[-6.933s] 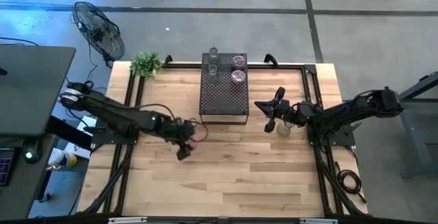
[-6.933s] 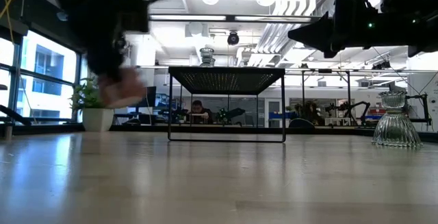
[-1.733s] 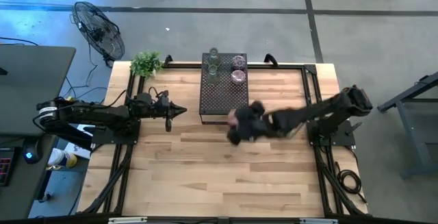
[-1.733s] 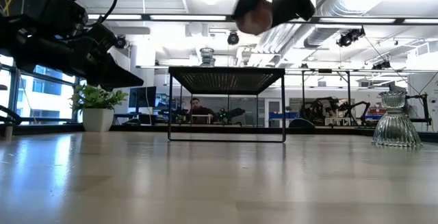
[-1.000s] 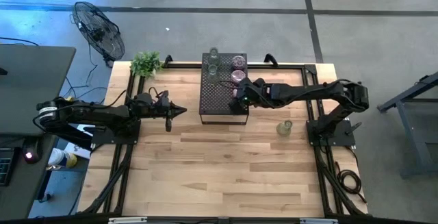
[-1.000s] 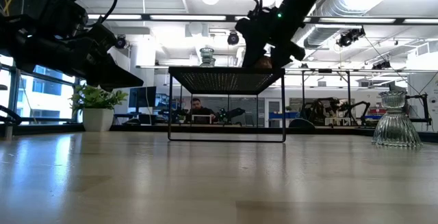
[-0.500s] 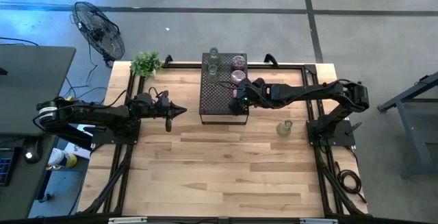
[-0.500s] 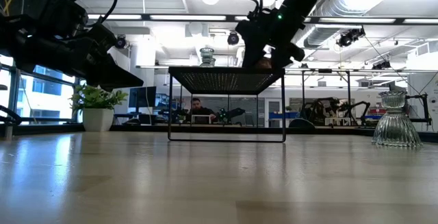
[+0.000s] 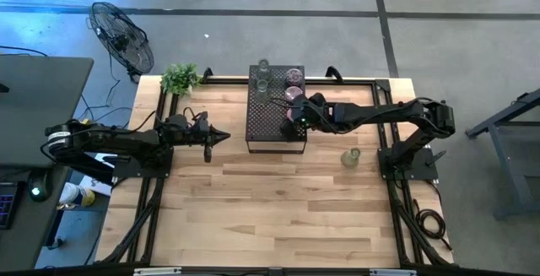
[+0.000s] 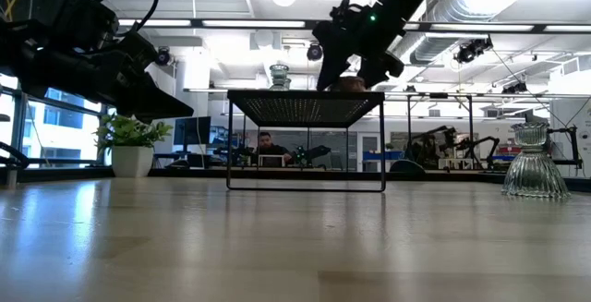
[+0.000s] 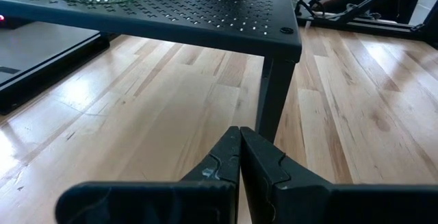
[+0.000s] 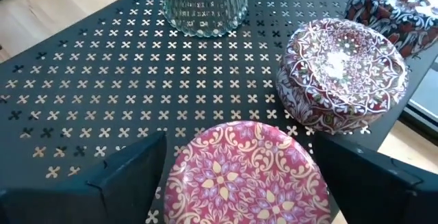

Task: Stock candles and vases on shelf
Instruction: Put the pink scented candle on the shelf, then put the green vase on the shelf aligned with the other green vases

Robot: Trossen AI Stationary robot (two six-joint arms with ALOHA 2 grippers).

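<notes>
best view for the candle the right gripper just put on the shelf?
Right wrist view: the candle is at the bottom middle of the frame, sitting on the shelf between the open right gripper fingers. The high view hides it under the arm; the low view shows a sliver; the left wrist view shows just its lower part.

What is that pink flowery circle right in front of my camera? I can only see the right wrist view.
Observer: That's a candle. The low view shows it sitting flat on top of the shelf, near the front right corner.
Operator: Is everything on the shelf now?
Observer: No. The high view shows one vase standing on the table, close to the right arm's base.
Operator: Where's my other arm?
Observer: The left gripper waits to the left of the shelf, fingers shut and empty, while the right gripper is over the shelf.
</notes>
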